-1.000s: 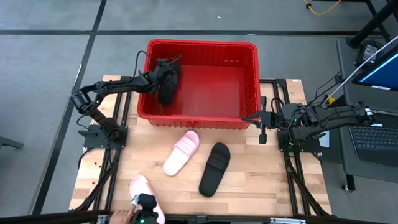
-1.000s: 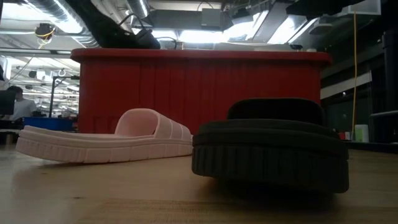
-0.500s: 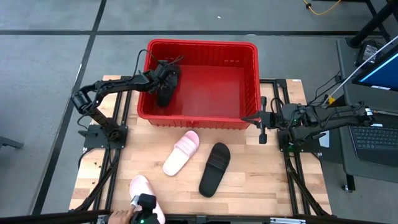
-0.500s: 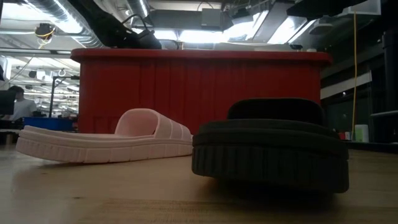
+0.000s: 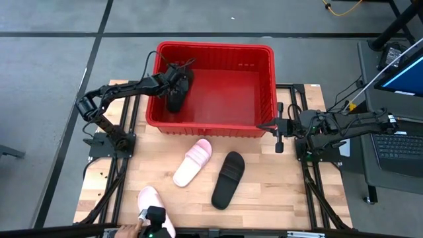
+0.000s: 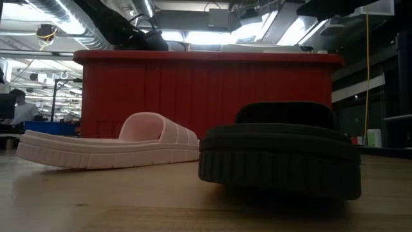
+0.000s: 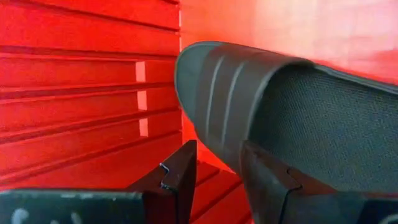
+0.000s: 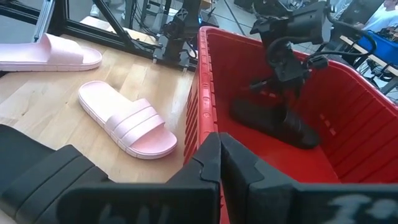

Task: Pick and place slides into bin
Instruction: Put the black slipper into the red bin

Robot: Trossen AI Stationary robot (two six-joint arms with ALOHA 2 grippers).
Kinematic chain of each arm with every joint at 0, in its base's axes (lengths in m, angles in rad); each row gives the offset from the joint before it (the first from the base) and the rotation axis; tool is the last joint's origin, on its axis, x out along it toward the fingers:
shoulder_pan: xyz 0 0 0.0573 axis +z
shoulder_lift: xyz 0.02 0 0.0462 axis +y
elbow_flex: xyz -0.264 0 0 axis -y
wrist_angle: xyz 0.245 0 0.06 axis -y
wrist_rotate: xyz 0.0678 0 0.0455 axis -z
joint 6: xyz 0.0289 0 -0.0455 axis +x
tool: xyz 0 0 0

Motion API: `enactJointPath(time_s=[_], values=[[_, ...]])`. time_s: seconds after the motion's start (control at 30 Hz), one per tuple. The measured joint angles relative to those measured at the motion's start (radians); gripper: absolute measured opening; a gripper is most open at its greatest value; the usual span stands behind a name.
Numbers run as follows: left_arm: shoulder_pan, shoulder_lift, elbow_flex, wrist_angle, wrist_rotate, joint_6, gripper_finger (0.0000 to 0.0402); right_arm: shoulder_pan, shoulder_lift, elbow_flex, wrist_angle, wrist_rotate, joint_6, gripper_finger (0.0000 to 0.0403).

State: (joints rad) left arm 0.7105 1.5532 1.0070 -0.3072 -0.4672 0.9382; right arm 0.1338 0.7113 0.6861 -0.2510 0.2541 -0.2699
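1. Plainly spanning the whole scene: the wooden surface (image 5: 264, 198), carrying the bin and three loose slides.
2. Standing at the far edge of the surface: the red bin (image 5: 264, 79), with ribbed, slotted walls.
3. Reaching over the bin's left wall: the left gripper (image 5: 173, 87), fingers (image 7: 180, 177) parted at the edge of a black slide (image 5: 177, 92) inside the bin's left end, near the slotted wall.
4. Waiting just beside the bin's right front corner: the right gripper (image 5: 263, 125), fingers (image 8: 208, 165) pressed together on nothing.
5. Lying flat on the surface in front of the bin: a second black slide (image 5: 228, 180), pointing diagonally.
6. Lying just left of it, close but apart: a pale pink slide (image 5: 193, 162), strap up.
7. Resting at the near edge of the surface, partly hidden by a camera mount: another pale pink slide (image 5: 153, 200).
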Motion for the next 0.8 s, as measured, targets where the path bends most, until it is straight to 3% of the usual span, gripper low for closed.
enactJointPath(time_s=[0.3, 0.57, 0.8], values=[[-0.003, 0.0, 0.038, -0.079, 0.055, -0.048, 0.0116, 0.0, 0.0, 0.0, -0.001, 0.0, 0.0, 0.0006], [-0.029, 0.0, 0.058, -0.071, -0.052, -0.046, 0.0116, 0.0, 0.0, 0.0, -0.007, -0.001, 0.017, 0.0006], [-0.071, 0.0, 0.13, -0.072, -0.079, -0.03, 0.0116, 0.0, 0.0, 0.0, -0.018, -0.001, 0.057, 0.0006]])
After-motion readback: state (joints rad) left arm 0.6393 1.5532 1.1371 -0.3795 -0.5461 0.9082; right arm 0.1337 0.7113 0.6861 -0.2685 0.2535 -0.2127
